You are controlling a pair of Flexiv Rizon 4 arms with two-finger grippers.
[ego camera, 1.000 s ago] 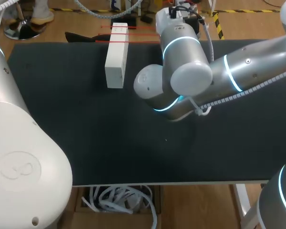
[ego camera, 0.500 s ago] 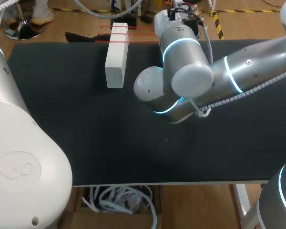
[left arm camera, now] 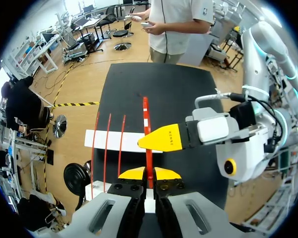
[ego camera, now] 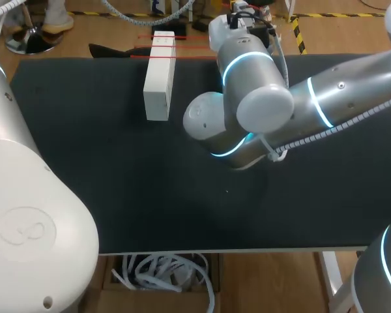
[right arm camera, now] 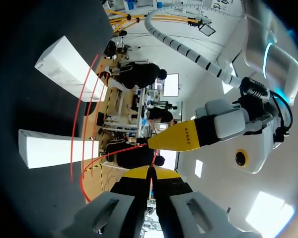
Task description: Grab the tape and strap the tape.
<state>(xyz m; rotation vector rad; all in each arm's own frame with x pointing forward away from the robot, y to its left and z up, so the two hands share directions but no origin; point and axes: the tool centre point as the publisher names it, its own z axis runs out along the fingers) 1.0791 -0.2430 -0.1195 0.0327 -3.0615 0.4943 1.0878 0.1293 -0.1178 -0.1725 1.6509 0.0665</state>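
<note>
My left gripper [left arm camera: 149,173] has its yellow tips drawn together, pinching a strand of the red tape [left arm camera: 146,119]. Further strands cross the white block [left arm camera: 114,141], which lies at the far side of the black table [ego camera: 85,169], left of centre. My right arm [ego camera: 326,98] comes in from the right over the far middle of the table, and my right gripper [right arm camera: 150,172] is likewise clamped on a strand of the tape.
</note>
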